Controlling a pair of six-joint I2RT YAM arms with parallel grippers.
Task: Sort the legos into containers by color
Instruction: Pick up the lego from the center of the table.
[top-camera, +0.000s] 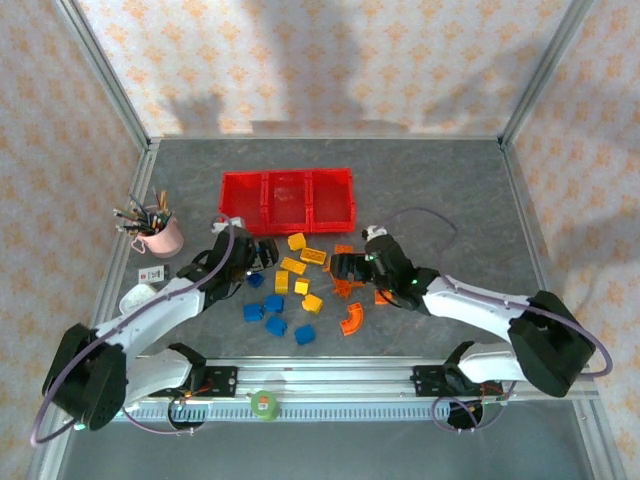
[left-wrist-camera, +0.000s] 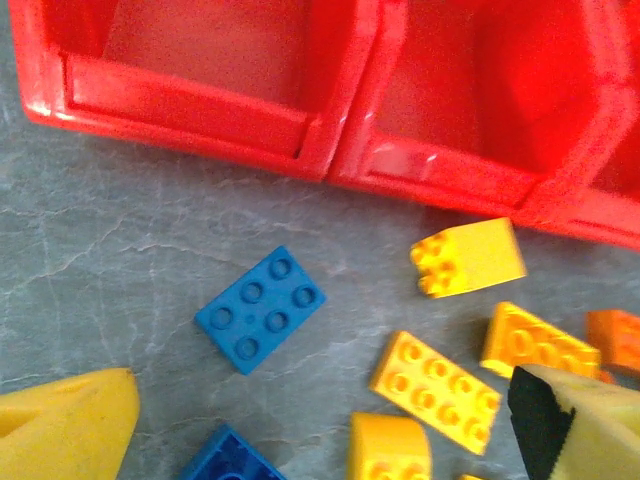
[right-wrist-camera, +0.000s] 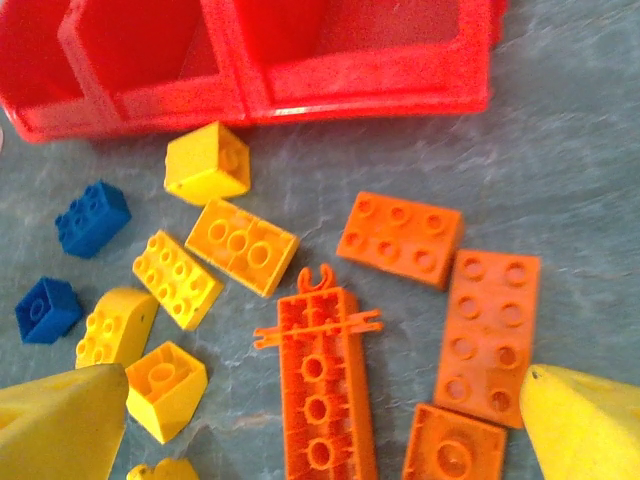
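Glossy translucent red plastic containers (left-wrist-camera: 190, 100), shiny smooth plastic legos (left-wrist-camera: 260, 308), matt grey veined table (left-wrist-camera: 100, 230)

Grey table (top-camera: 450, 190), containers (top-camera: 286, 173), legos (top-camera: 292, 265), pink cup (top-camera: 163, 238)

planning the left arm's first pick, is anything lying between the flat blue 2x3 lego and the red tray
Nothing visible does. The blue 2x3 lego lies alone, and only bare table separates it from the red tray. The tray's own near wall is the one thing it must be lifted over.
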